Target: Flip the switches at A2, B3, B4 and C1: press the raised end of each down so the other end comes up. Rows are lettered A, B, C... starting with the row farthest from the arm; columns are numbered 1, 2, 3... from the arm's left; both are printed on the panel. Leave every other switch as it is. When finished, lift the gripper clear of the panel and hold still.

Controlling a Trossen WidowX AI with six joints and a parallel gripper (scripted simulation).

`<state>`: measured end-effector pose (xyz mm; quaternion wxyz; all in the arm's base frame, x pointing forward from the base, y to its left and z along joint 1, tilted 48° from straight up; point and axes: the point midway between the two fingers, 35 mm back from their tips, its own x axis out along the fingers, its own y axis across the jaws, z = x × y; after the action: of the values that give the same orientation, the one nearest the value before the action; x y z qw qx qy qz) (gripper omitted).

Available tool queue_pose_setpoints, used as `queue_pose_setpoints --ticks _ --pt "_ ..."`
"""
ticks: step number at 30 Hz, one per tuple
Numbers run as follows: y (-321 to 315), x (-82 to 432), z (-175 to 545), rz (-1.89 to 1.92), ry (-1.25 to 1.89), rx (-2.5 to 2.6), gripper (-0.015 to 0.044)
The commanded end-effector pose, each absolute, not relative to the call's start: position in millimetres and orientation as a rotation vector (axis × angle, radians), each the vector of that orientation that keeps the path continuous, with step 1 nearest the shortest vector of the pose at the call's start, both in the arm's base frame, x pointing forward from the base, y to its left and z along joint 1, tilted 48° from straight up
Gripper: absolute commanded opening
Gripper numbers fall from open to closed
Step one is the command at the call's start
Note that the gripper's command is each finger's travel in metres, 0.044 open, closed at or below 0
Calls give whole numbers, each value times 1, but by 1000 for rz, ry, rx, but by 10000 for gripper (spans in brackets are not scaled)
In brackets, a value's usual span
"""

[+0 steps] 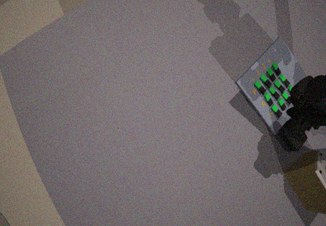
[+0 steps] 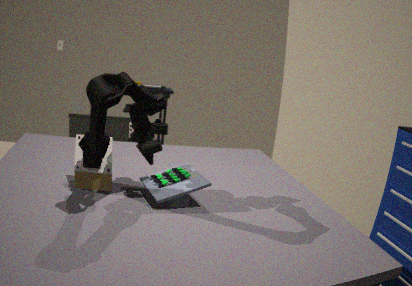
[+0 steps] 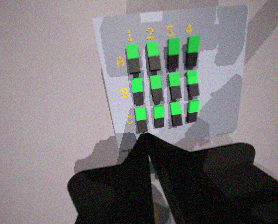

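One closed, empty gripper (image 1: 279, 136) (image 2: 152, 162) (image 3: 144, 137) above panel (image 1: 247, 84) (image 2: 200, 184) (image 3: 227, 120); tight switch spacing could let off-centre descent tip neighbour of C1 (image 3: 141, 119).

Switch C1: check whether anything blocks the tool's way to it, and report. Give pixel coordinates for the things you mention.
Nothing visible stands between the tool (image 1: 282, 139) (image 2: 152, 162) (image 3: 146, 136) and switch C1 (image 1: 277, 111) (image 3: 141, 120). The closed fingertips hover above the near side of the panel (image 1: 250, 84) (image 2: 185, 193) (image 3: 111, 45), with only open air seen between.
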<state>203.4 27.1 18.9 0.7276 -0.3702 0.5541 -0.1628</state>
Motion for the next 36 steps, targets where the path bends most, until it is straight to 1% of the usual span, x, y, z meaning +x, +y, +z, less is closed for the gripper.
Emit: queue_pose_setpoints --ticks 1,21,36 --pt "15 203 10 -362 1219 -832 0" --pt "-1 211 -6 -363 1218 -833 0" --pt "-1 211 -6 -363 1218 -833 0"
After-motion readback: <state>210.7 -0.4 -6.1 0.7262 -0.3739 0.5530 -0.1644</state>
